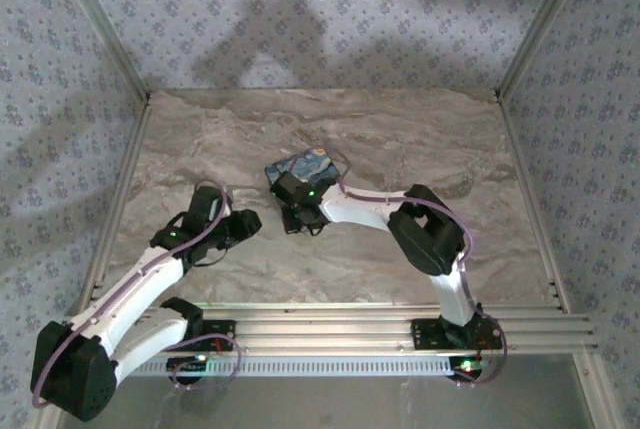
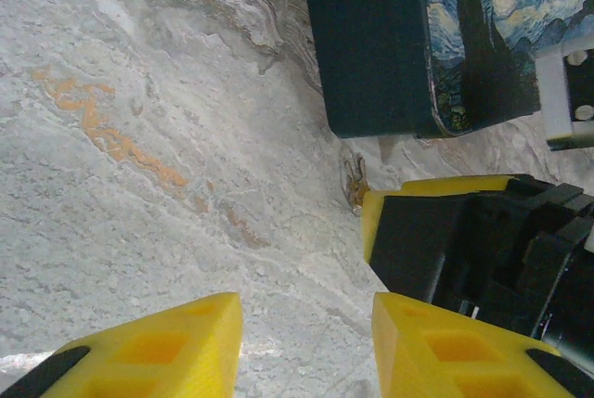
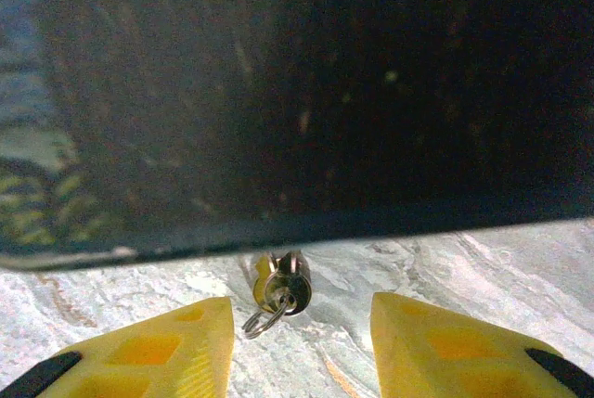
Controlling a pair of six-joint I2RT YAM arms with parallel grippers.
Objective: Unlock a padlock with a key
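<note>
The left fingers (image 2: 158, 347) stand spread, with nothing pinched and only bare table (image 2: 139, 185) in the gap. From them the task's thing lies ahead and off to the right: a small brassy shape (image 2: 355, 183) on the table, at the foot of a dark box printed with a Starry Night picture (image 2: 371, 45). It is too small in the left wrist view to read further. The tip of the other arm's yellow finger sits just beside it, partly blocking the way in from this side.

The right wrist view shows it better. The padlock and key (image 3: 278, 287) lie together as 1 small cluster of brass and dark metal with a wire ring. I cannot tell where the padlock ends and the key begins, or whether the key is in the lock. The cluster rests on the table against the bottom edge of the box. Its long axis runs from the box back toward the camera, leaning a little left, with the ring end nearest.

The right fingers (image 3: 445, 342) are also spread and hold nothing. The cluster sits just ahead of their gap, slightly left of its middle and close to the left-hand tip.

Of the 2 arms, the right is plainly nearer and already lined up with it. Its coming move looks like a short push forward with a small shift left, taking care that the box wall leaves little room beyond.
</note>
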